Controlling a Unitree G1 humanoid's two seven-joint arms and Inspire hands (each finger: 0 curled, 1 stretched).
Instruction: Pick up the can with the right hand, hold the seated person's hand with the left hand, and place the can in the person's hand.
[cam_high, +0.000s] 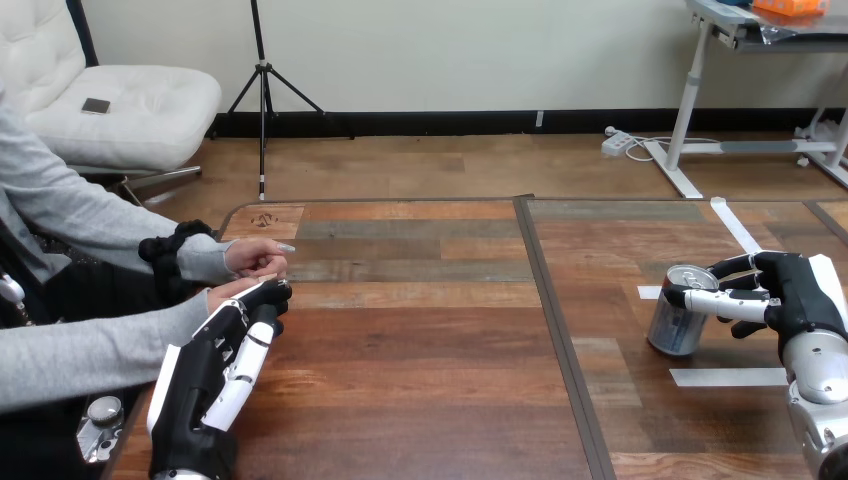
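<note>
My right hand (792, 300) has its fingers and thumb curled round the can (680, 318) at the table's (420, 400) right side, set to lift it. The can stands nearly upright, its long axis near vertical and its top tipped slightly toward my palm. My left hand (215, 375) reaches with bent fingers against the person's nearer hand (232, 292) (touching, no clasp), likely to steady it.

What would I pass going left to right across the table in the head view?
Left robot hand → dark seam in the table → can → right robot hand, its fingers curled round the can.
</note>
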